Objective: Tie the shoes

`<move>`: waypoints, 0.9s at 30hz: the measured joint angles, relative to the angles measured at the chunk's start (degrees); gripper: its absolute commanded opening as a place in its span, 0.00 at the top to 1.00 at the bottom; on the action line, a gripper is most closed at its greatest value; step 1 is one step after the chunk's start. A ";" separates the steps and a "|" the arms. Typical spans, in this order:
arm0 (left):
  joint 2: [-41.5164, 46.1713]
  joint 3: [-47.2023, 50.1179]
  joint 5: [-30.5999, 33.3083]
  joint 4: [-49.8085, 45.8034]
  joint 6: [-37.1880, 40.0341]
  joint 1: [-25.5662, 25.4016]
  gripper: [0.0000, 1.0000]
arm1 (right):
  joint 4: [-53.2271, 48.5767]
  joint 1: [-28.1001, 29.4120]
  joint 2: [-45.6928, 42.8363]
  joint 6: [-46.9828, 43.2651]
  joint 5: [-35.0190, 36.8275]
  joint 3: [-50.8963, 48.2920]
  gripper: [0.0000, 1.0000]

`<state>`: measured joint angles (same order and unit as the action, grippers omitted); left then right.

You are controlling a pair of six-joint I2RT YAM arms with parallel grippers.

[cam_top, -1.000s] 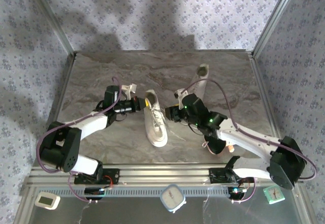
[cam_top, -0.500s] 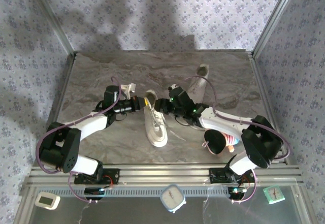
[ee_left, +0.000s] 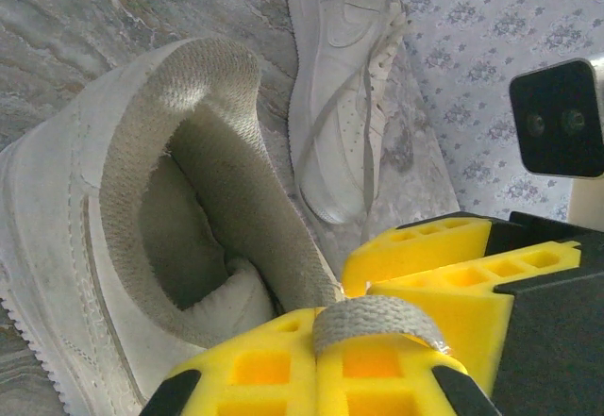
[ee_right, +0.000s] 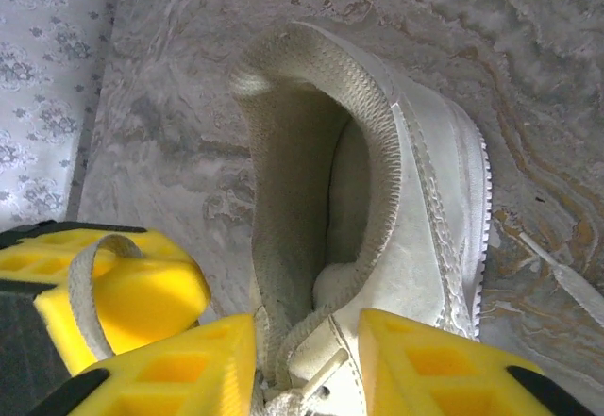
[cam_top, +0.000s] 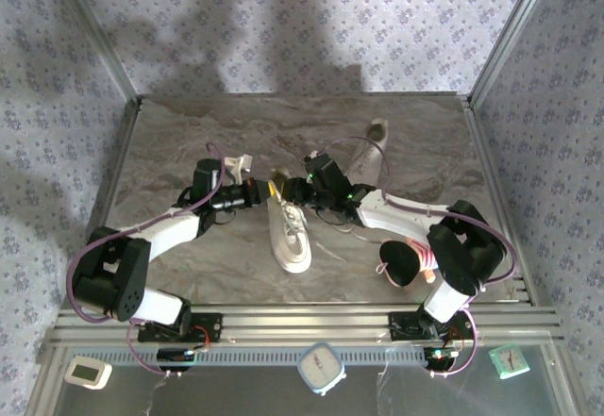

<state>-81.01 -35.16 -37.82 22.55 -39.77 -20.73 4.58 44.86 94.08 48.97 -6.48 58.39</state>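
- Top external: the near shoe (cam_top: 290, 235) lay on the table (cam_top: 189, 142), toe toward the arms. The far shoe (cam_top: 366, 158) lay beyond the right arm.
- Left wrist: the left gripper (ee_left: 316, 341) was clamped on a flat lace (ee_left: 377, 320) beside the near shoe's opening.
- Right wrist: the right gripper (ee_right: 307, 369) had its fingers apart, one on either side of the tongue.

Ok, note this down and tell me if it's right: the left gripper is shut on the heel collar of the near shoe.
Not quite. The left gripper is shut, but on a lace, not the heel collar. The left wrist view shows the flat strip pinched between its yellow fingers, with the near shoe lying beside them.
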 measured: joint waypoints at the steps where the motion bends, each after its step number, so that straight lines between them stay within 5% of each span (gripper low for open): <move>1: 0.00 0.00 0.00 0.00 0.00 0.00 1.00 | -0.02 0.00 0.11 -0.04 -0.07 0.04 0.74; 9: 0.02 0.00 0.00 0.00 0.00 0.00 1.00 | -0.09 -0.26 0.11 0.13 0.07 0.07 1.00; 27: 0.79 0.00 -0.02 -0.07 0.02 0.83 1.00 | -10.03 -1.40 -6.58 -5.62 14.97 -1.49 1.00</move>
<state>-80.23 -35.16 -37.85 22.48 -39.75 -19.90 -5.45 43.46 87.50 43.35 8.49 56.90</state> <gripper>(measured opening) 0.044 0.052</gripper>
